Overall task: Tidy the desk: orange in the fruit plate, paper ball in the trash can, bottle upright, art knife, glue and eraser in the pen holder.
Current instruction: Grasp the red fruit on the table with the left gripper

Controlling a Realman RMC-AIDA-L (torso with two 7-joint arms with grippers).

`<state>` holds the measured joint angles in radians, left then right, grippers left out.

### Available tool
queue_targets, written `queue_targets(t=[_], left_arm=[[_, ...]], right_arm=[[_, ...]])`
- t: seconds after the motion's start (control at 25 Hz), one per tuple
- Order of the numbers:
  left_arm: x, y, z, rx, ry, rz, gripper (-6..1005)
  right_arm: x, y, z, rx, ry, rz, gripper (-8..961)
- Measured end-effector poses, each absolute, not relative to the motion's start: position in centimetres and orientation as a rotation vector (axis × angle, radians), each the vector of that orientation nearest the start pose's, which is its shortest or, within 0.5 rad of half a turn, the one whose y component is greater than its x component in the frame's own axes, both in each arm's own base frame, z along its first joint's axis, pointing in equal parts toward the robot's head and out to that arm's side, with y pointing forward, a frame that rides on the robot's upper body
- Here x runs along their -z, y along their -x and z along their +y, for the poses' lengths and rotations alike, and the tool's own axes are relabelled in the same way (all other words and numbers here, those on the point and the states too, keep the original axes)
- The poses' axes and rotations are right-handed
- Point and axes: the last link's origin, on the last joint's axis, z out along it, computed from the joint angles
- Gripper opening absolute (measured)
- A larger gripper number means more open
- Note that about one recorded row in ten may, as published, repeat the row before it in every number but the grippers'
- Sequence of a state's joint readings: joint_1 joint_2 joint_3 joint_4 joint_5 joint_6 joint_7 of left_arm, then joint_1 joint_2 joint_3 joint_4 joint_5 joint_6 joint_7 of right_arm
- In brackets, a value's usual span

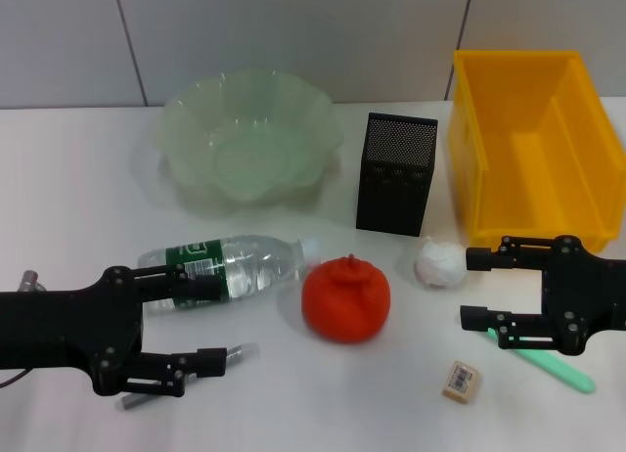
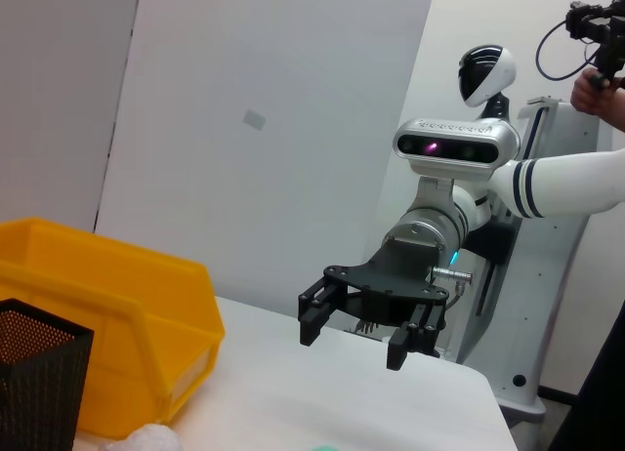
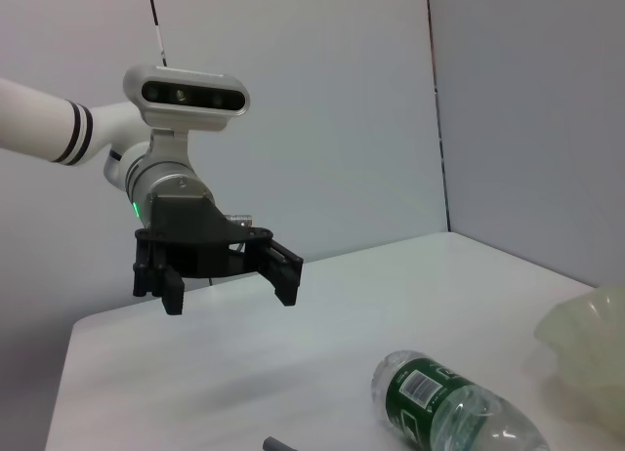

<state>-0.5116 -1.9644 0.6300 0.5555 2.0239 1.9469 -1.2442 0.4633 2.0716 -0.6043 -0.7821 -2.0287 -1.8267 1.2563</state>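
Note:
The bottle (image 1: 230, 266) lies on its side, cap toward the orange (image 1: 345, 297). The paper ball (image 1: 440, 264) sits in front of the pen holder (image 1: 396, 173). The eraser (image 1: 461, 382) and the art knife (image 1: 558, 368) lie at the front right. The glue (image 1: 241, 351) lies partly under my left gripper (image 1: 220, 325), which is open and hovers just in front of the bottle. My right gripper (image 1: 468, 289) is open, just right of the paper ball and over the art knife's end. The fruit plate (image 1: 196, 129) and the trash can (image 1: 533, 70) stand at the back.
The left wrist view shows my right gripper (image 2: 354, 346), the trash can (image 2: 117, 314) and the pen holder (image 2: 34, 373). The right wrist view shows my left gripper (image 3: 229, 295), the bottle (image 3: 449, 407) and the fruit plate's rim (image 3: 586, 344). A wall stands behind the white table.

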Motion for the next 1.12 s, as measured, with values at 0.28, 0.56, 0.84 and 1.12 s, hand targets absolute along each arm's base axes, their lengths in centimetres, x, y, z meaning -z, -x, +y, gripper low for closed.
queue_targets(t=[0.28,0.56,0.84,1.12], left_arm=[[-3.8,26.7,28.4,0.932,2.951,-0.438,846],[-3.7,26.8,28.6,0.918,2.938,-0.443,845],[-3.6,27.1,29.0,0.875,2.906,-0.448,845],[-4.3,26.7,30.6,0.791,2.843,-0.421,845]], right_arm=[[-3.0,-26.2,29.6,-0.79,2.821,0.349,697],[-2.9,-26.1,29.7,-0.789,2.82,0.333,696],[-3.1,-26.5,29.5,-0.786,2.806,0.355,698],[-5.2,-29.2,28.2,-0.702,2.76,0.506,698]])
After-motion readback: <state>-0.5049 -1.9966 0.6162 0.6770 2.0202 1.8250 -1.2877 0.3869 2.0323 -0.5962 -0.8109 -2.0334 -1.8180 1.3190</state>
